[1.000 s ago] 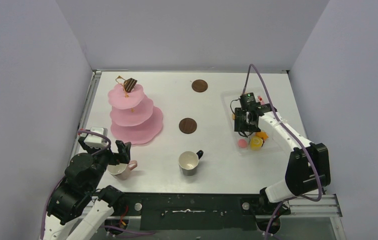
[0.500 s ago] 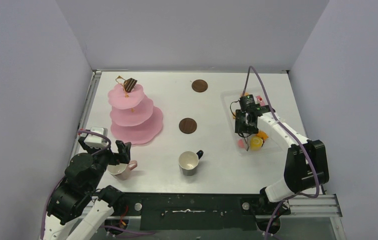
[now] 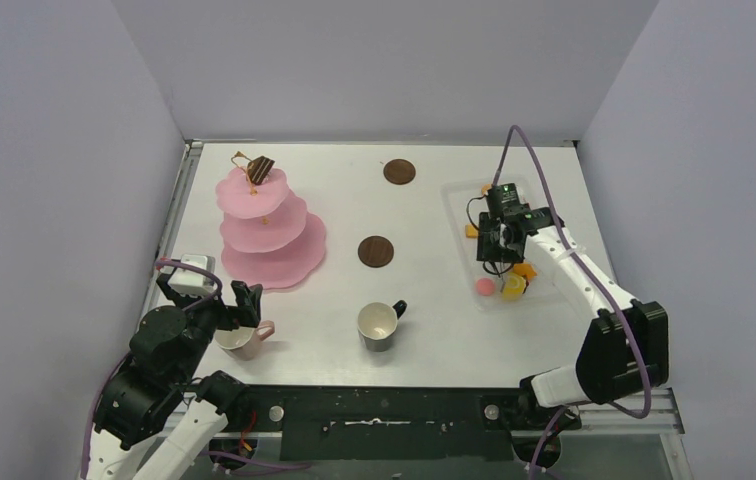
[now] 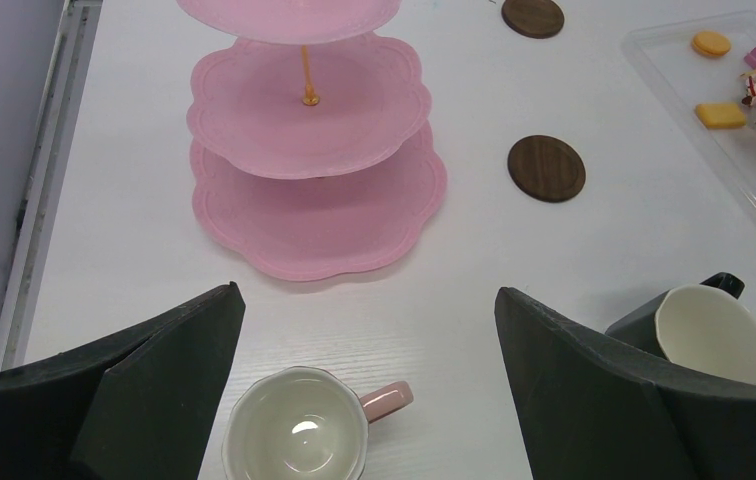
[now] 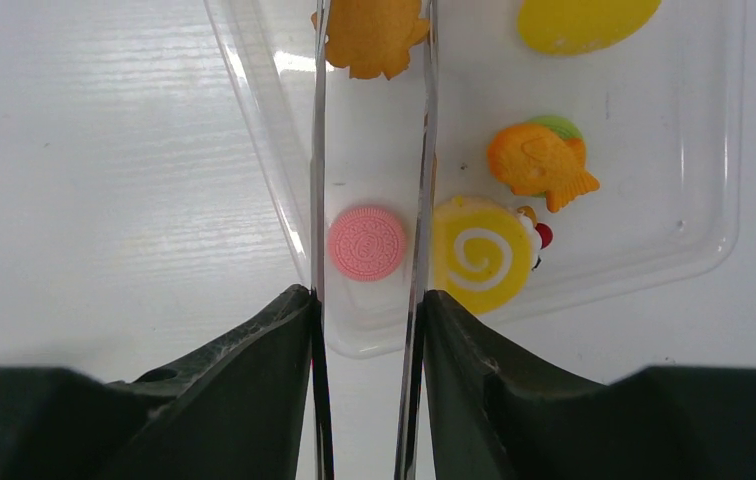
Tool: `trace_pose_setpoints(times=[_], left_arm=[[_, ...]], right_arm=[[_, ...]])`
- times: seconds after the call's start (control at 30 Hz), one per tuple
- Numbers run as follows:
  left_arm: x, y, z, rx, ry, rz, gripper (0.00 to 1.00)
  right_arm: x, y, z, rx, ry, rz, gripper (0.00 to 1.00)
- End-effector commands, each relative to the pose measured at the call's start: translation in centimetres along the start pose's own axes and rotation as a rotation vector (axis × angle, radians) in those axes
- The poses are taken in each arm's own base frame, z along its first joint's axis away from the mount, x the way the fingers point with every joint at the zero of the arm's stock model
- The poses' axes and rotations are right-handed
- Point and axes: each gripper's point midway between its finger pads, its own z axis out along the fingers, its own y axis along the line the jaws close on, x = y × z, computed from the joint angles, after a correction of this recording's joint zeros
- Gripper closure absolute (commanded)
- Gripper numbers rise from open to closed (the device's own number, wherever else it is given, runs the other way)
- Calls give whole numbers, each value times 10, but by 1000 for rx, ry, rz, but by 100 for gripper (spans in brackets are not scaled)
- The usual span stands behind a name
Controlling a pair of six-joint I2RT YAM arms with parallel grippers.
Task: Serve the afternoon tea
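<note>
So far only 1 chocolate slice point(image 3: 260, 167) sits on the pink stand point(image 3: 269, 225). The 2 coasters point(image 3: 375, 251) are bare, the pink mug point(image 4: 299, 425) and black mug point(image 3: 379, 325) stand off them, and other pastries point(image 5: 479, 255) lie in the clear tray point(image 3: 459, 200). The right gripper point(image 5: 366, 300), half closed, squeezes the metal tongs point(image 5: 316, 150) onto an orange pastry point(image 5: 372, 35). The left gripper point(image 4: 364, 292) gapes wide over the pink mug, holding nothing.

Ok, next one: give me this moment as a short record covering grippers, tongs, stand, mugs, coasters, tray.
left gripper: open, fingers well above the pink mug
right gripper: shut on the tongs, above the clear tray
tongs: orange pastry between the blades
stand: cake slice on top tier; lower tiers bare
mugs: pink mug and black mug on the table, off the coasters
coasters: far coaster and near coaster both bare
tray: holds pink cookie, yellow swirl roll, other pastries
</note>
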Motion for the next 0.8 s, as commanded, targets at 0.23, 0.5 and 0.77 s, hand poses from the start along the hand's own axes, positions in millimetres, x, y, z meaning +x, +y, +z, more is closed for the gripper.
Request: trace_pose_setpoints(times=[0.23, 0.5, 0.77], left_arm=[[-12, 1, 2, -8, -45, -2, 3], [-13, 5, 0, -32, -53, -4, 4], [-15, 8, -1, -46, -63, -7, 4]], right_arm=[[-44, 15, -65, -99, -197, 19, 59], [-61, 84, -117, -298, -348, -55, 59], [-75, 166, -157, -502, -443, -135, 58]])
